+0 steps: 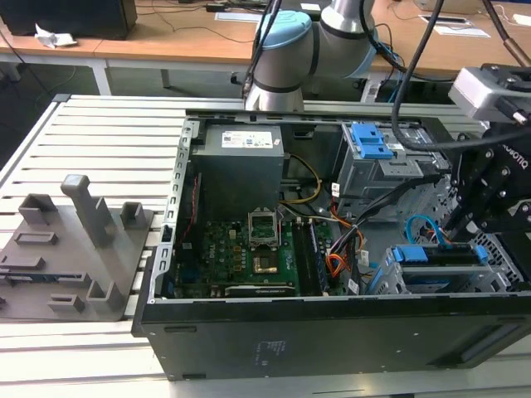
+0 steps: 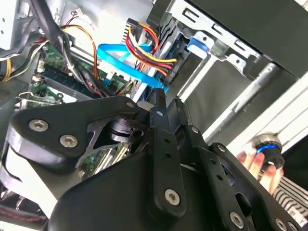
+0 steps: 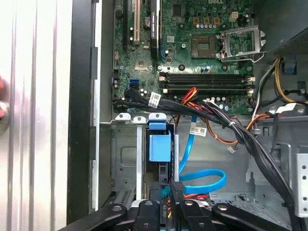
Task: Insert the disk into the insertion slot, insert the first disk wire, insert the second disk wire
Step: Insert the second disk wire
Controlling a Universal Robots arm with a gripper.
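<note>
- The open computer case lies on its side on a slatted metal worktop; a grey plastic fixture with upright posts sits on the worktop just beside the case, toward the exterior view's left.
- Inside the case: a green motherboard with an empty processor socket, a grey power supply box at the far edge, and a taller grey cage with a blue latch at the far corner on the exterior view's right.
- The insertion slot — the low metal cage at the near corner on the exterior view's right — holds the disk; its blue carrier frame shows at the cage's top edge. In the first wrist view the blue carrier tab sits seated in the cage.
- The gripper hangs over the slot's end, its fingers part open beside a blue flat cable; in the second wrist view the fingers are close to the same cable.
- A bundle of red, yellow and black power wires runs close by the blue cable.
- A person's hand shows beyond the case wall in the second wrist view.
</note>
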